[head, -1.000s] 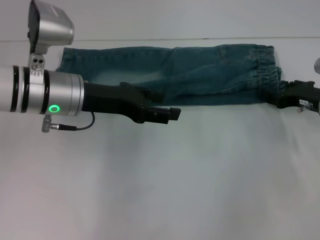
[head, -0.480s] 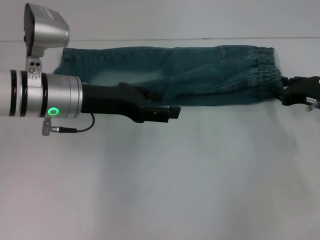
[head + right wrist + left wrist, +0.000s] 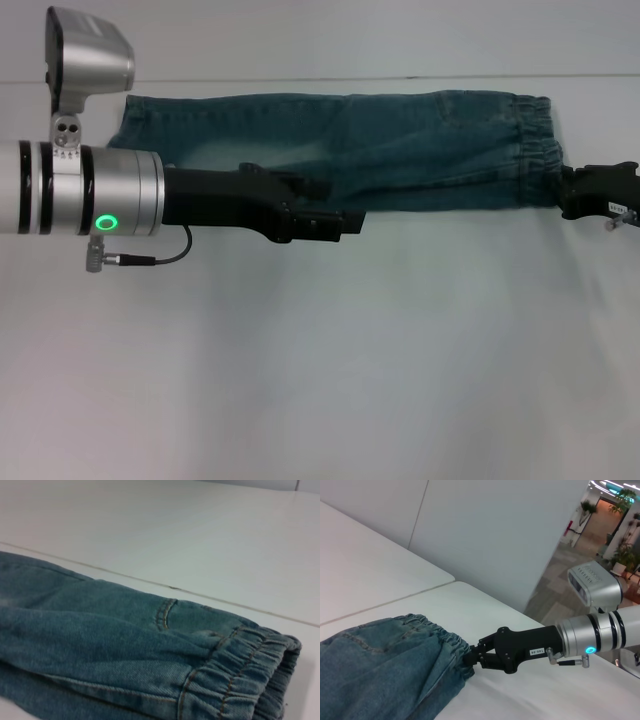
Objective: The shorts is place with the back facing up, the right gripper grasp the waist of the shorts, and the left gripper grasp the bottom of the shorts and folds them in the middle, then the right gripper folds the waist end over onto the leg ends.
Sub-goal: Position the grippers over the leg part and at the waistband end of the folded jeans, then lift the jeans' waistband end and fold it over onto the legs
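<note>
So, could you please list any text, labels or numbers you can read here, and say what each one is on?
White label on the right gripper: printed characters, too small to read.
Shorts: no writing or number shows in any view.
Left gripper: no label shows.
White table: no markings.

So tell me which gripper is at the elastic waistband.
The right gripper, white-labelled, shut on the waist of the shorts; the left gripper sits mid-garment.

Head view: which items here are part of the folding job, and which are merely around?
Part of the job:
shorts, already folded lengthwise
waist of the shorts
right gripper, at the waist
left gripper, over the near edge

Merely around:
white table
</note>
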`<action>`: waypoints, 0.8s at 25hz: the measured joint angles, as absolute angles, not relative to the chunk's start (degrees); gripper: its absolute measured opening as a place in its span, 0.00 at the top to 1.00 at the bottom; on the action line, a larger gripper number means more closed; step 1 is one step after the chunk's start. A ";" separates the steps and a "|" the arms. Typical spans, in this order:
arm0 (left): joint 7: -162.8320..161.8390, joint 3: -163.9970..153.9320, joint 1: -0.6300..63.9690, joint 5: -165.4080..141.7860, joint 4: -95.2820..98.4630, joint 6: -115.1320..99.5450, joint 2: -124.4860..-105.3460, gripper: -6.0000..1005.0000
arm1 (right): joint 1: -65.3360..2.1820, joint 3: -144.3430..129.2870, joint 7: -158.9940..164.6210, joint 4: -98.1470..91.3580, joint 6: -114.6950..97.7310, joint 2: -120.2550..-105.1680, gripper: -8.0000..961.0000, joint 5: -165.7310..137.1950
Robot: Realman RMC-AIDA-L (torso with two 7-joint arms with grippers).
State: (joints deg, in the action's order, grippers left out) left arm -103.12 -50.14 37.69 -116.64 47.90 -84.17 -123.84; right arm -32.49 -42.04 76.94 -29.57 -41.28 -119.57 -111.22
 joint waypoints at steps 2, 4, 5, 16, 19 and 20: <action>-103.09 -50.24 37.68 -116.61 47.90 -84.16 -123.84 0.28 | -32.53 -41.79 76.03 -29.46 -41.21 -119.56 0.83 -111.02; -103.04 -50.19 37.68 -116.60 47.90 -84.05 -123.84 0.28 | -32.35 -41.61 75.82 -29.78 -41.65 -119.56 0.84 -110.77; -102.96 -50.06 37.71 -116.54 47.90 -83.78 -123.84 0.28 | -32.35 -41.61 75.82 -29.78 -41.65 -119.56 0.85 -110.77; -103.30 -53.23 42.03 -113.63 44.89 -71.24 -124.02 0.29 | -31.59 -41.98 76.69 -34.46 -46.63 -119.53 0.88 -109.68; -103.20 -56.10 44.28 -113.63 42.74 -65.43 -124.09 0.29 | -31.11 -42.65 78.58 -36.91 -48.30 -119.57 0.89 -109.94; -103.09 -56.98 45.20 -113.63 41.65 -63.24 -124.12 0.30 | -30.82 -43.34 79.51 -37.94 -48.82 -119.60 0.89 -110.01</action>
State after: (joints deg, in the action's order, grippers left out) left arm -103.09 -56.98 45.20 -113.63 41.65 -63.24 -124.12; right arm -30.82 -43.34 79.51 -37.94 -48.82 -119.60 -110.01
